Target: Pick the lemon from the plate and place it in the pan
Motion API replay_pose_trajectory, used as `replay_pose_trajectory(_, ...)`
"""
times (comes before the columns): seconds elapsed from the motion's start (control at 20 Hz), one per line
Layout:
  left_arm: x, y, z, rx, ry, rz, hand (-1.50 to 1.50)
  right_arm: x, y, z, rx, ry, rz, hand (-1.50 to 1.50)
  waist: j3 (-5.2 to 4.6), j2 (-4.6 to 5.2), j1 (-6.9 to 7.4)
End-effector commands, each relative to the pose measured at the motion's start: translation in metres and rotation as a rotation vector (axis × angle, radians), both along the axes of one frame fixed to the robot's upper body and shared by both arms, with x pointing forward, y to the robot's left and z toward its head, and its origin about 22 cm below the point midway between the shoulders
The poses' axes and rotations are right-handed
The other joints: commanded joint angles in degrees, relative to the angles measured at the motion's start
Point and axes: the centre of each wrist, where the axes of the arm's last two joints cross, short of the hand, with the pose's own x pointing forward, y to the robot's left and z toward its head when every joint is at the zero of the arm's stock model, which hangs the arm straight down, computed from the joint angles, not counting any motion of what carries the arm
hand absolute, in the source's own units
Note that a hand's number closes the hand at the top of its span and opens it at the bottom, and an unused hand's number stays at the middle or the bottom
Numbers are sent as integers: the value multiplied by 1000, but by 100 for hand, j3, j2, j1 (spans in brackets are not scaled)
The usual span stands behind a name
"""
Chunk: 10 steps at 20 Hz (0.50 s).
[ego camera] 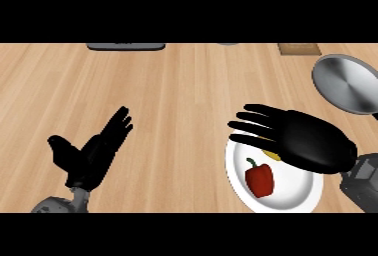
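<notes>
While my right robot hand point(314, 142) hovers over the far part of the white plate point(238, 167), fingers spread, fairly straight and holding nothing, I see only a yellow sliver of the lemon point(272, 155) under its palm. A red pepper point(260, 181) lies nearer on the plate. Far right, the pan point(347, 82) rests on the table point(184, 90). My left robot hand point(92, 152) rests open at the left.

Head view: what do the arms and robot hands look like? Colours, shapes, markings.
The left robot hand and right robot hand are plain black, each with slim fingers and a thumb on a broad palm. The left forearm and right forearm are grey and blocky at the wrist. No cables, markings or sleeves show.
</notes>
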Motion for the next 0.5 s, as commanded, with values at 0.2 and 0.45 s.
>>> replay_pose_trajectory(0.2, 4, 11, 1, -10, 18, 26, 0, -31, 20, -11, -532, -309, -242, -150, -9, -91, -167)
replay_pose_trajectory(0.45, 2, 13, -6, -7, 13, 19, 0, -64, 50, -49, -794, -341, -386, -150, 0, -41, -119)
